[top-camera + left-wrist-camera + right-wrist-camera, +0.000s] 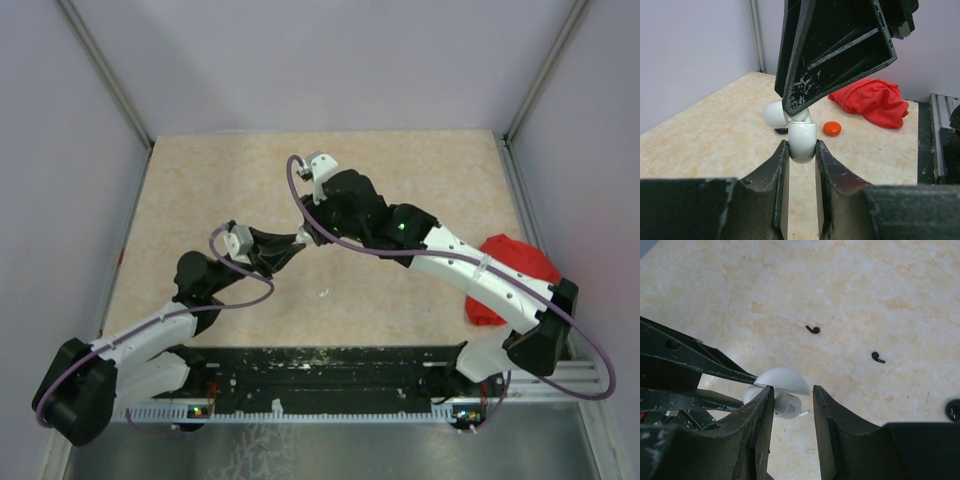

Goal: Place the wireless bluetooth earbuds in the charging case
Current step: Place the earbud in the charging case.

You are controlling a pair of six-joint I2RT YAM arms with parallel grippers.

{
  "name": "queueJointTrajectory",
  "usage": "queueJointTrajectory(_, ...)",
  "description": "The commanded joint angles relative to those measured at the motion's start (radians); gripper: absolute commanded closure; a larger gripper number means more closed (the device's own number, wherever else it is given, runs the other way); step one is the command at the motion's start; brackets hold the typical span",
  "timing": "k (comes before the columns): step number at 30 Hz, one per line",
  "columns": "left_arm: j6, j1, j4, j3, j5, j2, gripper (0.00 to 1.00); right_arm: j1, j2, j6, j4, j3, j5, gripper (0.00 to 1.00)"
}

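Left hand is clamped on the white charging case, lid flipped open. Right hand sits directly over the case, gap narrow; can't tell if it pinches anything. 2 black earbuds lie loose on the counter beyond the right hand, apart from each other. Past the left hand, off to its right: 1 orange round case, 1 red cloth.

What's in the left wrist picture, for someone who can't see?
The left gripper pinches an open white charging case; the right gripper meets it from above. Behind lie a red cloth and a small orange disc.
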Motion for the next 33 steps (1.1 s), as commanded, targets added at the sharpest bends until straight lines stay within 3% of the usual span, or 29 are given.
queueJointTrajectory(1,0.03,-0.013,0.033,-0.008,-0.024,-0.028,0.99,-0.006,0.019,0.063,-0.076,0.069,0.08,0.64)
queueJointTrajectory(12,0.054,-0.021,0.044,-0.038,-0.071,-0.055,0.99,-0.013,0.053,0.122,-0.158,0.139,0.126,0.61)
queueJointTrajectory(19,0.033,-0.02,0.077,-0.049,-0.055,-0.031,0.99,-0.015,0.003,0.066,-0.096,0.128,0.043,0.56)
queueJointTrajectory(25,-0.039,-0.017,0.108,-0.063,-0.066,-0.021,0.99,-0.109,-0.124,-0.043,0.014,0.029,-0.19,0.55)
queueJointTrajectory(30,-0.057,-0.005,0.079,-0.051,-0.009,-0.029,0.99,-0.25,-0.204,-0.127,0.102,-0.096,-0.579,0.55)
queueJointTrajectory(33,-0.073,0.013,0.07,-0.041,0.037,-0.031,0.99,-0.254,-0.25,-0.229,0.14,-0.166,-0.64,0.56)
